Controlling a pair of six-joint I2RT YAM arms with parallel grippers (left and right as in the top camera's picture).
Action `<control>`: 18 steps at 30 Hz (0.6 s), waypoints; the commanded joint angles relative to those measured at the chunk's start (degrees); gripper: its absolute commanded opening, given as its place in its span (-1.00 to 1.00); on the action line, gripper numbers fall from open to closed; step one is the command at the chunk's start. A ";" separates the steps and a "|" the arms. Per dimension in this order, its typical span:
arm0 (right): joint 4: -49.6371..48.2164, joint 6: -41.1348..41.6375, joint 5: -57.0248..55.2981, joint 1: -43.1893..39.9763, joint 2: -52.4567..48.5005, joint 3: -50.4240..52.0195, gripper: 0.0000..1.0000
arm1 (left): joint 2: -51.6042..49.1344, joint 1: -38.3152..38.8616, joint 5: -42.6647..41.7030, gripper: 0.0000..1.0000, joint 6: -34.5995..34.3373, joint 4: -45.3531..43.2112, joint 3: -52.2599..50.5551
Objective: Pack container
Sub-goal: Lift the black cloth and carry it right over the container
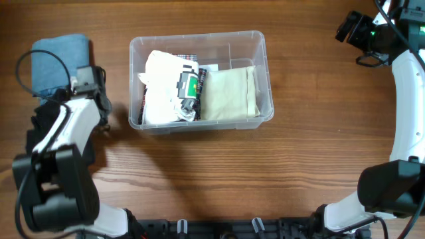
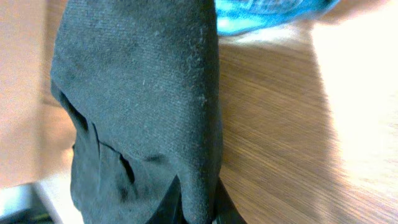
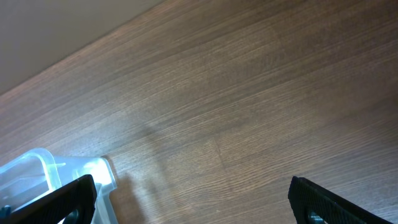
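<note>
Centre of the worktop (image 1: 319, 166), the container (image 1: 265, 73) sits with a white cloth (image 1: 159, 86), a green-and-black packet (image 1: 190, 86) and a beige pouch (image 1: 229, 93) lying inside, pouch on the right and white cloth on the left. Over on the left, the left gripper (image 2: 198, 208) has its jaws pinching a dark cloth (image 2: 137, 93), which fills most of the wrist view. Just beyond it lies a blue cloth (image 1: 60, 56), outside the container. The right gripper (image 3: 193, 205) hangs off at the far right corner, well apart from the container, jaws spread wide and holding nothing, bare wood beneath them.
</note>
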State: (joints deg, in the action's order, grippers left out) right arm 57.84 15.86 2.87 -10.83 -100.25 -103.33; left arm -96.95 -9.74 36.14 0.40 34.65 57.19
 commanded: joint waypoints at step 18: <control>-0.13 0.74 -0.79 0.13 -0.04 -0.15 0.99 | 31.23 0.63 -41.20 -0.92 -12.07 24.00 16.06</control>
State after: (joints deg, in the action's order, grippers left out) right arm 57.84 15.86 2.87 -10.83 -100.25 -103.33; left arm -70.17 -9.32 -3.18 -12.78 55.83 68.95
